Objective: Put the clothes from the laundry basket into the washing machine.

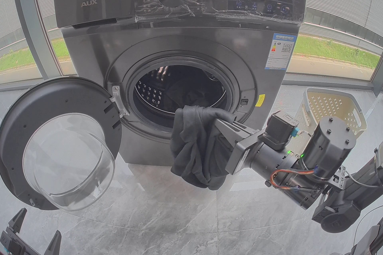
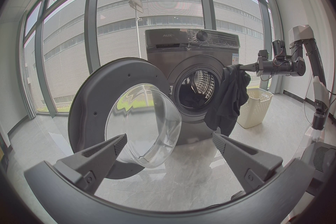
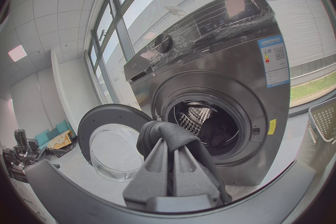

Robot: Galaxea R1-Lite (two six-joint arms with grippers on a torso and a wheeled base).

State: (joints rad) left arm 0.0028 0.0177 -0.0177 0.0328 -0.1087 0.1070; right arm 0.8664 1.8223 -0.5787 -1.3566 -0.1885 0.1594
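Where the garment hangs: in front of the washer, over the lower right part of its round opening. It is dark grey and droops in loose folds, with its lowest fold clear of the floor. Whether it touches the rim of the opening cannot be told.
Right end effector: fingers pressed together on the top fold of the garment, with cloth bunched over and around the tips. It points toward the opening from the near right, and its arm runs back to the right.
Left end effector: low at the near left, fingers spread wide with nothing between them, facing the door and well apart from the garment.
Washer: grey front-loader standing on the floor at the far centre, with clear film over its control panel.
Door: swung fully open to the left on its hinge, with the clear bowl of its glass bulging toward the near side.
Drum: perforated metal wall on show. A dark cloth lies inside at the right, farther in than the hanging garment.
Basket: pale perforated plastic, on the floor just right of the washer, partly behind the right arm.
Window: tall panes behind the washer.
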